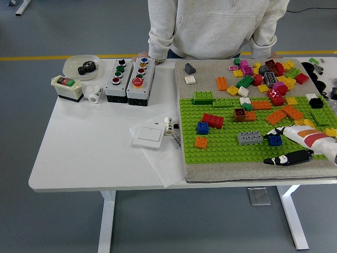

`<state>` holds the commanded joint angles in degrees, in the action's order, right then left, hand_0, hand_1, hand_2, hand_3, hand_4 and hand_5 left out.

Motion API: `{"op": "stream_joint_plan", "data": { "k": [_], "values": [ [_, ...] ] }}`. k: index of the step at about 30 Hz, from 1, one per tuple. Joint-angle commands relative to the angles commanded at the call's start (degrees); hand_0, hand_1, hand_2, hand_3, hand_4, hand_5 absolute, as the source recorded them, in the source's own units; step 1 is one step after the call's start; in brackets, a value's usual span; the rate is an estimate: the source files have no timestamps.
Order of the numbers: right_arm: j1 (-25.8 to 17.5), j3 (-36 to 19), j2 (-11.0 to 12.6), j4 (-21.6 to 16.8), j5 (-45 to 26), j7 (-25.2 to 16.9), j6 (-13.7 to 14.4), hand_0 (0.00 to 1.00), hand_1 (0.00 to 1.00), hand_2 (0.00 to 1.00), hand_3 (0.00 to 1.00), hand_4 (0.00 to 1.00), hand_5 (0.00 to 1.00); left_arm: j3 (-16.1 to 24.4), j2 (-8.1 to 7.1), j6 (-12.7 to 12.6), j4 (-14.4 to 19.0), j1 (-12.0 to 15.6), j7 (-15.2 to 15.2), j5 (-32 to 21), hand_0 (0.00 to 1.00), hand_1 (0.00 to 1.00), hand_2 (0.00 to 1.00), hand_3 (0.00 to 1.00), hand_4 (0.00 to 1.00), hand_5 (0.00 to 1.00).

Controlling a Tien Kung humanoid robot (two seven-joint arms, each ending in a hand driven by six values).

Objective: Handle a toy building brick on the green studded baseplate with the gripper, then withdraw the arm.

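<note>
A: Item, right hand (pixel 281 145): entered from the right edge, low over the green studded baseplate (pixel 221 147). White upper fingers (pixel 287 132) lay above the blue brick (pixel 274 140); a black thumb (pixel 281 159) lay below it, well apart from them. Spread, nothing gripped.

B: Brick location?

A: Blue brick sat on the baseplate's lower right, just beside the grey brick (pixel 249 137), with the white fingertips touching or nearly touching it. Contact could not be settled from this view.

B: Advice for the step?

A: Judgement only: bring thumb and fingers in on opposite sides of the blue brick, square to its faces, and keep clear of the grey neighbour. If seated on studs, it would likely need a slight rock before a straight lift.

B: Entries unresolved?

A: Forearm cut off at the right edge. The brick's far side was partly masked by the fingers. Whether it was pressed onto the studs, not determinable. Left arm absent from view. Person (pixel 216 26) at the surface's (pixel 95 158) far side, cropped at the top; hands resting at the far edge, holding nothing.
</note>
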<state>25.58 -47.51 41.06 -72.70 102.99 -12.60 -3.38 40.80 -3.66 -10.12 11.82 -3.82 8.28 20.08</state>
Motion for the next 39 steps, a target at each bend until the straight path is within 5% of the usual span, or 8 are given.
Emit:
{"op": "stream_joint_plan", "data": {
  "k": [21,39],
  "values": [
    [5.27,2.94,-4.49,-1.91,0.49,0.85,-0.65,0.882,0.790,0.799,0.787,0.998,0.797,-0.92,-0.16,0.02,0.08,-0.17,-0.15,-1.19,0.813,0.868,0.876,0.799,0.839,0.712],
    [5.67,6.57,-5.48,-2.20,0.34,1.34,-0.79,0.885,0.792,0.798,0.787,0.998,0.798,-0.98,-0.24,0.00,0.10,-0.35,-0.10,-1.26,0.814,0.869,0.877,0.800,0.838,0.711]
  ]
}}
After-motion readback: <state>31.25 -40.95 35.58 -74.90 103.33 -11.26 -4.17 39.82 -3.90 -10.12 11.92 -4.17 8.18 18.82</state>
